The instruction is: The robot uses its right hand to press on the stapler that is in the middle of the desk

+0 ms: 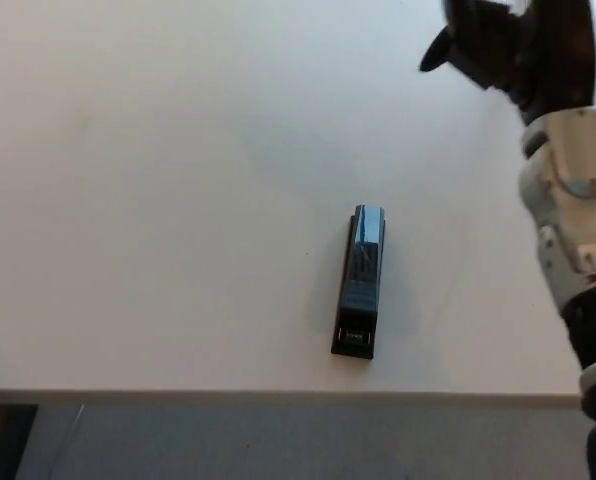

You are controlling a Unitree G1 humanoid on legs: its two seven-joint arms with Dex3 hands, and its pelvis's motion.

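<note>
Up at the far right corner of view: my right hand (523,45), black, raised clear of the desk (158,200), holding and touching nothing. Partly cut off by the frame edge; finger spread cannot be told. Well below and left of the hand: stapler (360,282), black, lying flat lengthwise near the desk's front edge.

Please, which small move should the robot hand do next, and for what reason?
Probably draw the right robot hand further away from the black stapler, as the press is done. The hand is raised at the picture's top right, well apart from the stapler, which lies untouched near the front edge of the white desk. Nothing presses on it now.
</note>
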